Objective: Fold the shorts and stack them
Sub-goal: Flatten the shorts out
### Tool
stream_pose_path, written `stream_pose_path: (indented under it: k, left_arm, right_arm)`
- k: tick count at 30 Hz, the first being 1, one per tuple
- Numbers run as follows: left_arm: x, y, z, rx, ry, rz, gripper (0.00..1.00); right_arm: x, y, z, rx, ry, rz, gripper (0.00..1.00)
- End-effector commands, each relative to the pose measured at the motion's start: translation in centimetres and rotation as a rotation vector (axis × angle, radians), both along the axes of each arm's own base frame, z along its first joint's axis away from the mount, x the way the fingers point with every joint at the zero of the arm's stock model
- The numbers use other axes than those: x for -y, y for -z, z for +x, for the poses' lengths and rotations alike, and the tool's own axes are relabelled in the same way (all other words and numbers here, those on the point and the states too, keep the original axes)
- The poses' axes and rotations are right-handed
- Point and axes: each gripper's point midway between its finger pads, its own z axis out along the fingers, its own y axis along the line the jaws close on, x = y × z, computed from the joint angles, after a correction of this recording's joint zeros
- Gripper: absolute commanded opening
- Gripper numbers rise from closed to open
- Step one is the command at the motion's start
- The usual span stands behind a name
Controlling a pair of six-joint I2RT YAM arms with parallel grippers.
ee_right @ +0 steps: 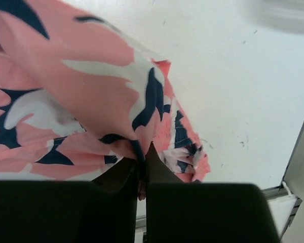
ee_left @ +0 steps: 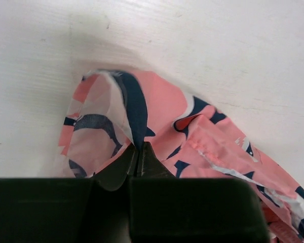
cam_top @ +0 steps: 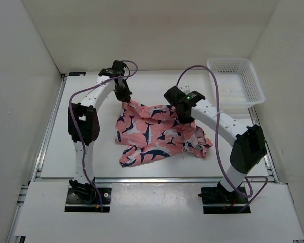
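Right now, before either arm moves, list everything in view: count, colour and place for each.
shorts: one pair, salmon pink with navy-and-white shark print, crumpled at the middle of the table, far edge held up by both claws.
basket: one, white mesh plastic, at the table's far right corner.
table: one, white, under everything.
cables: two, purple, one looping along each arm.
arms: two, white with black joints, bases at the near edge.
left claw: one, black, shut on the shorts at their far left corner.
right claw: one, black, shut on the shorts at their far right part.
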Motion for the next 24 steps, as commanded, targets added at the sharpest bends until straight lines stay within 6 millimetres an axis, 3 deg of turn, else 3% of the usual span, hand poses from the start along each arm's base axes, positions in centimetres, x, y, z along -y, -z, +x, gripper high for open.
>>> stream_pose_path:
  k: [1,2,3,4,5,6,7,8,11,12,13,14,15,16,18,19,20,21,24]
  left_arm:
    - [-1.7,-8.3,1.3,0.173,-0.002,-0.019,0.10]
    - [-2.0,-11.6,2.1,0.242,-0.013,-0.036,0.10]
    - [-2.5,-13.1,1.9,0.258,-0.022,-0.038,0.10]
    - [-2.9,-15.0,2.1,0.301,-0.024,-0.042,0.10]
    - [-3.4,-19.0,2.3,0.398,-0.034,-0.064,0.10]
    - [-4.1,-20.9,2.0,0.436,-0.037,-0.071,0.10]
    - [-4.0,-22.8,1.6,0.478,-0.031,-0.089,0.10]
    - [-4.9,-26.2,0.9,0.558,-0.039,-0.096,0.10]
    - [-5.7,-30.1,-1.4,0.639,-0.031,-0.119,0.10]
    - [-6.5,-32.9,-2.9,0.709,-0.043,-0.128,0.10]
    - [-6.7,-33.9,-3.9,0.731,-0.043,-0.132,0.10]
    - [-6.8,-35.3,-4.7,0.771,-0.043,-0.139,0.10]
    - [-7.5,-38.1,-6.7,0.846,-0.052,-0.148,0.10]
    - [-7.7,-39.4,-7.9,0.879,-0.052,-0.154,0.10]
    - [-8.4,-41.9,-10.3,0.954,-0.060,-0.163,0.10]
    - [-9.0,-44.9,-13.2,1.041,-0.069,-0.170,0.10]
    - [-9.7,-46.1,-14.5,1.083,-0.092,-0.162,0.10]
    - [-10.4,-48.5,-17.4,1.163,-0.107,-0.167,0.10]
    - [-12.2,-51.4,-21.4,1.271,-0.179,-0.160,0.10]
  right_arm:
    - [1.5,-7.0,2.5,0.150,0.021,0.019,0.00]
    - [1.9,-8.7,3.3,0.190,0.033,0.043,0.00]
    - [1.6,-11.8,3.9,0.251,0.007,0.073,0.00]
    - [1.8,-13.3,4.5,0.285,0.008,0.087,0.00]
    - [2.2,-15.4,4.4,0.320,-0.004,0.120,0.00]
    - [2.0,-18.3,4.6,0.378,-0.034,0.154,0.00]
    - [1.9,-19.8,4.5,0.409,-0.052,0.173,0.00]
    - [2.2,-21.7,4.0,0.450,-0.073,0.195,0.00]
    - [2.7,-27.0,2.3,0.557,-0.157,0.263,0.00]
    - [2.6,-28.3,1.7,0.587,-0.186,0.292,0.00]
    - [3.1,-30.4,0.4,0.634,-0.237,0.317,0.00]
    - [3.0,-31.4,-0.4,0.653,-0.273,0.342,0.00]
    - [2.9,-32.4,-1.3,0.671,-0.318,0.370,0.00]
    - [1.8,-33.4,-2.9,0.670,-0.432,0.428,0.00]
    - [1.9,-35.3,-5.7,0.708,-0.516,0.492,0.00]
    - [2.3,-36.2,-7.4,0.724,-0.555,0.518,0.00]
    - [1.9,-36.5,-8.5,0.713,-0.602,0.553,0.00]
    - [1.9,-36.3,-9.6,0.690,-0.638,0.564,0.00]
    - [1.4,-37.1,-13.1,0.681,-0.753,0.652,0.00]
